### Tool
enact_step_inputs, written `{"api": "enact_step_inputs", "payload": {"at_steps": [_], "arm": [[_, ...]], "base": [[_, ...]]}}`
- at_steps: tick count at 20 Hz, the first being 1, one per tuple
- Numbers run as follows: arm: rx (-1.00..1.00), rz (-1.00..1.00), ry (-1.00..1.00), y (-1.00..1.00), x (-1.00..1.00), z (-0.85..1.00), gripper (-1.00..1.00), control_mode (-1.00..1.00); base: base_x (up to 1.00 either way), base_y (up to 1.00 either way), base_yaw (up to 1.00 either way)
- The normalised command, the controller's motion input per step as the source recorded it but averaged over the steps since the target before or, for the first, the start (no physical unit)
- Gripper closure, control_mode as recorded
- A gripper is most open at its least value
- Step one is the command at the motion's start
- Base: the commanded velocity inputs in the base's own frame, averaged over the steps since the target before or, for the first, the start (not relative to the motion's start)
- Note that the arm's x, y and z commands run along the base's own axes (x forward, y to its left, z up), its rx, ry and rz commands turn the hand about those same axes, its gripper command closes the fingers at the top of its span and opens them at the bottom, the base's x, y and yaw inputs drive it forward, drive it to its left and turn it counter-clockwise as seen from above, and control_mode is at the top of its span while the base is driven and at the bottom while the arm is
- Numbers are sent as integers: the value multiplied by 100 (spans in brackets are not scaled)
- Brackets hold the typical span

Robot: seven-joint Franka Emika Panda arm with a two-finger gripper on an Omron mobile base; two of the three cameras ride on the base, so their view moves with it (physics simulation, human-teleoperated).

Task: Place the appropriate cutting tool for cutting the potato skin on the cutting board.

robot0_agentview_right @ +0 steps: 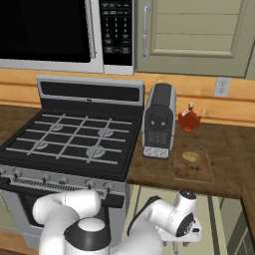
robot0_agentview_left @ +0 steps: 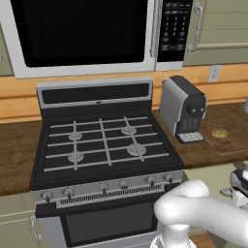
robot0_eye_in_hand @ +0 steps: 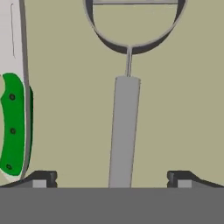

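Observation:
The cutting tool is a grey peeler lying on a pale olive drawer floor, its loop head pointing away from the hand. My gripper is open, with one fingertip on each side of the slim handle and no contact visible. The hand hangs low, below the counter edge. On the counter to the right of the coffee machine lies the reddish-brown cutting board. The yellowish potato rests on it.
A green-handled knife lies beside the peeler, at the left of the hand view. The coffee machine stands beside the board, next to the gas stove. A small red item sits by the wall. The microwave hangs above.

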Motion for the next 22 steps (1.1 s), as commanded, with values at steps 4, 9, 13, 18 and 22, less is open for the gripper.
{"api": "enact_step_inputs", "payload": {"at_steps": [4, 9, 13, 18, 22], "arm": [[0, 0, -2, 0, 20, -31, -100, -100], [0, 0, 0, 0, 12, -34, -100, -100], [0, 0, -4, 2, -6, -19, 100, -100], [0, 0, -6, 26, -35, 0, 100, -100], [0, 3, -5, 15, -57, 46, 100, -100]], "base": [[0, 0, 0], [0, 0, 0], [0, 0, 0], [0, 0, 0], [0, 0, 0]]}}
